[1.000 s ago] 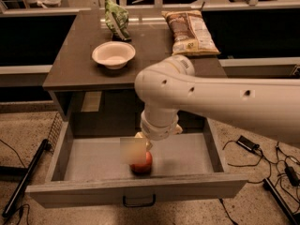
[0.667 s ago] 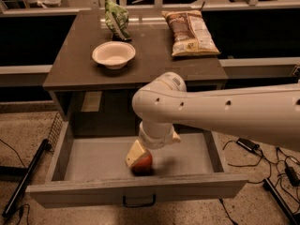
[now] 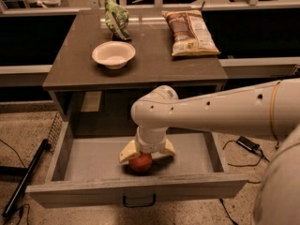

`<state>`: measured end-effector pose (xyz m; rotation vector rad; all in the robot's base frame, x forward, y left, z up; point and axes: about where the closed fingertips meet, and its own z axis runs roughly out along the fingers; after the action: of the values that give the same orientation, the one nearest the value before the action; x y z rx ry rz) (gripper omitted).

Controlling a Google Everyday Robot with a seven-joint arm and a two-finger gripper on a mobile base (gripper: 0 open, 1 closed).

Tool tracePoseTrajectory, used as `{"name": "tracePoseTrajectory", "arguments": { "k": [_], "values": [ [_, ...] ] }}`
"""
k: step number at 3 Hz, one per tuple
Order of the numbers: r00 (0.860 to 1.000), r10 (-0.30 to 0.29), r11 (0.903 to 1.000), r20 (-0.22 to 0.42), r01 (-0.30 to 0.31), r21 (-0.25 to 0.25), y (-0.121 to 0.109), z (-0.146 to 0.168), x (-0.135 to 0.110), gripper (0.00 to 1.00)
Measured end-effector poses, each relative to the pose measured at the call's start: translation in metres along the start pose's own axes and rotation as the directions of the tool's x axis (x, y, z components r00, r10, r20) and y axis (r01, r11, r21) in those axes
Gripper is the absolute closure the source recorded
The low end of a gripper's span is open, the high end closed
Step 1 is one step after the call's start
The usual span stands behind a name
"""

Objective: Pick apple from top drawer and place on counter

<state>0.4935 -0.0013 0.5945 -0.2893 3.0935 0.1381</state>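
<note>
The red-orange apple (image 3: 140,163) lies on the grey floor of the open top drawer (image 3: 89,163), near its front middle. My gripper (image 3: 146,153) points straight down over the apple, its two cream fingers (image 3: 125,153) spread to the left and right of the fruit, wider than the apple. The gripper is open. My white arm reaches in from the right and hides the top of the apple and part of the drawer floor. The dark counter (image 3: 154,60) is above and behind the drawer.
On the counter stand a white bowl (image 3: 113,54), a green bag (image 3: 116,18) and a brown chip bag (image 3: 190,32). The drawer front carries a dark handle (image 3: 138,202). A black pole (image 3: 26,179) lies on the floor at left, and cables (image 3: 243,144) at right.
My arm has swung lower and the gripper has settled onto the apple, with its fingers now standing either side of it. The apple has stayed in place.
</note>
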Motion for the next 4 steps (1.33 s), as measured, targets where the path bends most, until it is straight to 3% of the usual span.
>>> {"name": "tracePoseTrajectory", "arguments": {
  "k": [1,2,3,4],
  "values": [
    [0.999,0.047,0.9977,-0.001,-0.047,-0.049,0.011,0.007,-0.003,0.18],
    [0.998,0.065,0.9948,-0.021,-0.066,-0.078,0.014,0.004,-0.004,0.50],
    [0.998,0.065,0.9948,-0.021,-0.066,-0.078,0.015,-0.002,-0.004,0.73],
    [0.999,0.021,0.9940,-0.034,-0.024,-0.107,0.014,-0.014,-0.008,0.96]
  ]
}}
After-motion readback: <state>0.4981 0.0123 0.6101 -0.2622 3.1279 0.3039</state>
